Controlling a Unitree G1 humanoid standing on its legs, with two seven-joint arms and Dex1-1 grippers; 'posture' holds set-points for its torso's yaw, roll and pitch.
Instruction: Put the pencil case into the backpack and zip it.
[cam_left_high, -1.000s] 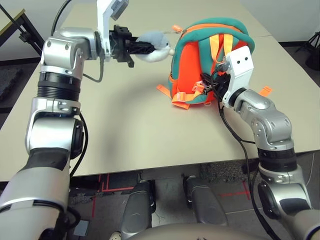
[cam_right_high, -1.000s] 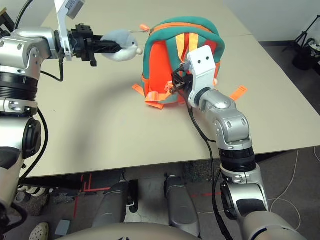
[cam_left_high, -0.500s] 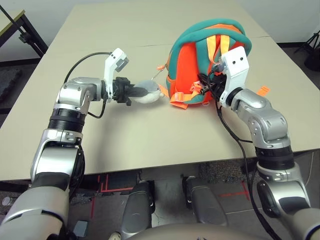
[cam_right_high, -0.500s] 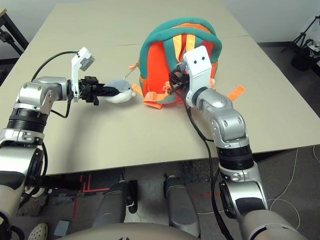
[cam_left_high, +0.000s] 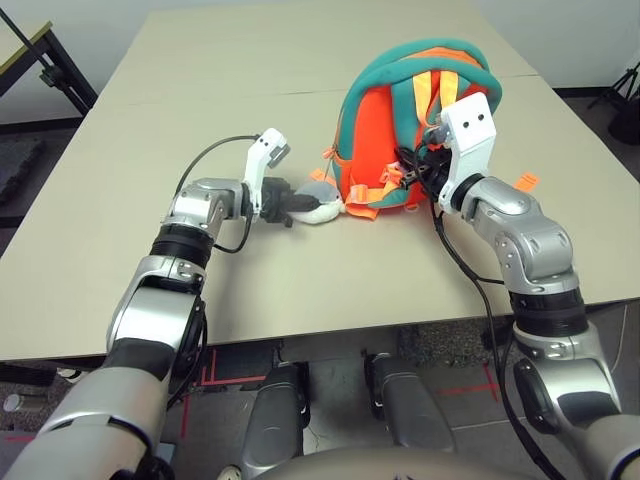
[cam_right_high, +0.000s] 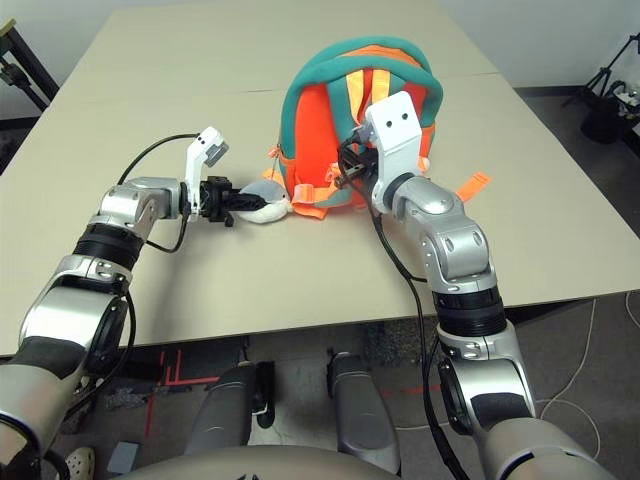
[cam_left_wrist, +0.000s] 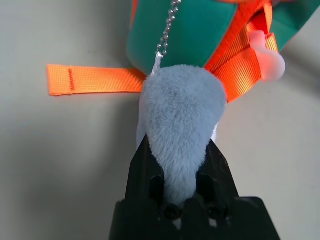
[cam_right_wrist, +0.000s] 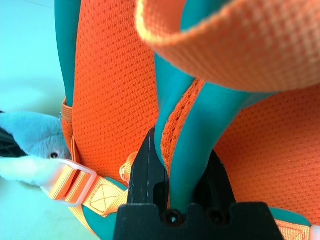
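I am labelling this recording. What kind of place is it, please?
Probably a lab or test room: a plain beige table, red tape marks on the floor, cables, and a black equipment stand at the room's edge.

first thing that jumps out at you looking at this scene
The bright orange and teal backpack standing upright on the tan table. The right tool is clamped on one of its teal straps, and the left tool is shut on the grey plush toy chained to the bag, low by the tabletop at its left side.
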